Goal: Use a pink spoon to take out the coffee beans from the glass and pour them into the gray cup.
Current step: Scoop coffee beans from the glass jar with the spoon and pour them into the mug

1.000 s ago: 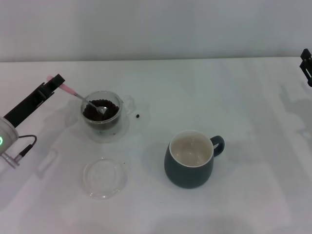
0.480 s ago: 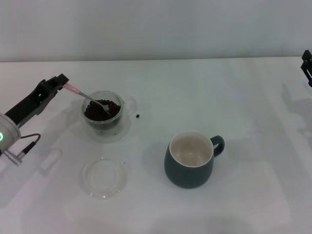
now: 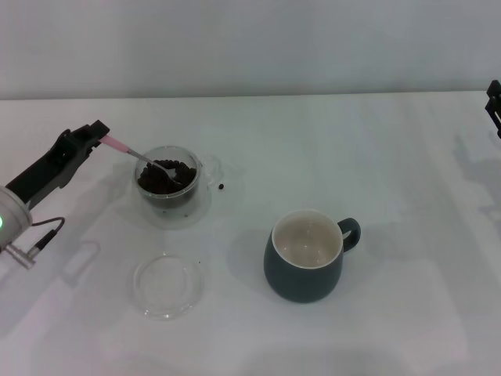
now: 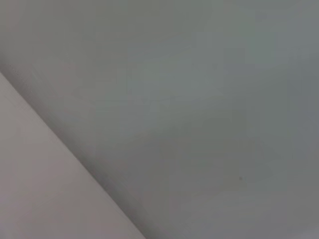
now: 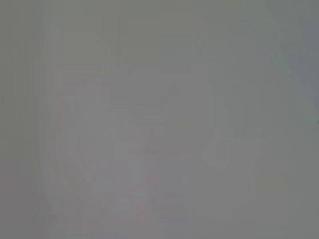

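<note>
- Left arm comes in from the robot's left side, stretched out low and slanting up toward the glass [image 3: 167,186]. The left gripper [image 3: 98,133] is clamped on the far end of the pink spoon [image 3: 129,150]'s handle.
- Spoon slopes down from the gripper into the glass, silver bowl end sitting in the coffee beans [image 3: 168,175]. Looks like the bowl is resting on top of the pile, but I can't tell if anything's actually scooped.
- One stray bean [image 3: 222,186] is lying on the table [image 3: 329,149] just beside the glass, on the gray cup side.
- Gray cup [image 3: 306,254] stands upright, well apart from the glass, nearer the robot and to its right, handle pointing right. Inside looks bare cream.
- A flat clear dish [image 3: 167,284] sits on the table nearer the robot than the glass.
- Right gripper [image 3: 493,106] is parked way off at the right edge, barely showing, so no idea about its fingers.
- Both wrist cams show only blank gray, nothing useful.
</note>
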Robot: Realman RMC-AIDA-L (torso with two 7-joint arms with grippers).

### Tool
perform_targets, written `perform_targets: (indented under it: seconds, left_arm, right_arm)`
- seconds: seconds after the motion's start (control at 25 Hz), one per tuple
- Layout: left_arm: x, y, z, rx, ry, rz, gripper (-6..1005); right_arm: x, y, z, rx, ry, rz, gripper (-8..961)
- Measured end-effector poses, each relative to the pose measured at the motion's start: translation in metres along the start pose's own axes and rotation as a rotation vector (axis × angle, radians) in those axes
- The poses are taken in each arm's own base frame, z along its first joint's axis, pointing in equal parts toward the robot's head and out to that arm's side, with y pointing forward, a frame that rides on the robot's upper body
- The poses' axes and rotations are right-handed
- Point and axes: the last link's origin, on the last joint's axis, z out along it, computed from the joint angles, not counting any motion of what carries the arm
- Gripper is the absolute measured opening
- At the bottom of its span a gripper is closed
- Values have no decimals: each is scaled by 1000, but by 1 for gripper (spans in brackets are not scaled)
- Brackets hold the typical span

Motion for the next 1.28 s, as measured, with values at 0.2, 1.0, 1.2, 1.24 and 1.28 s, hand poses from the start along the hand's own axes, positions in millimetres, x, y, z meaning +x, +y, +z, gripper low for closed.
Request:
perform_targets:
  seconds: [0.2, 1.0, 1.2, 1.24, 1.28]
  left_arm:
    - [-3, -3, -8, -14, 8, -38, 136]
    - [-13, 13, -29, -196, 26, -121, 135]
    - [-28, 32, -11, -254, -64, -113, 135]
    - [-28, 32, -11, -254, -64, -113, 135]
    - [-37, 43, 0, -280, -127, -101, 134]
  right_arm:
    - [0, 0, 0, 1, -1, -1, 651]
    - [-1, 2, 0, -7, -8, 2, 651]
    - [0, 1, 0, -3, -3, 2, 650]
    - [0, 0, 0, -2, -1, 1, 650]
    - [0, 0, 0, -3, -1, 1, 650]
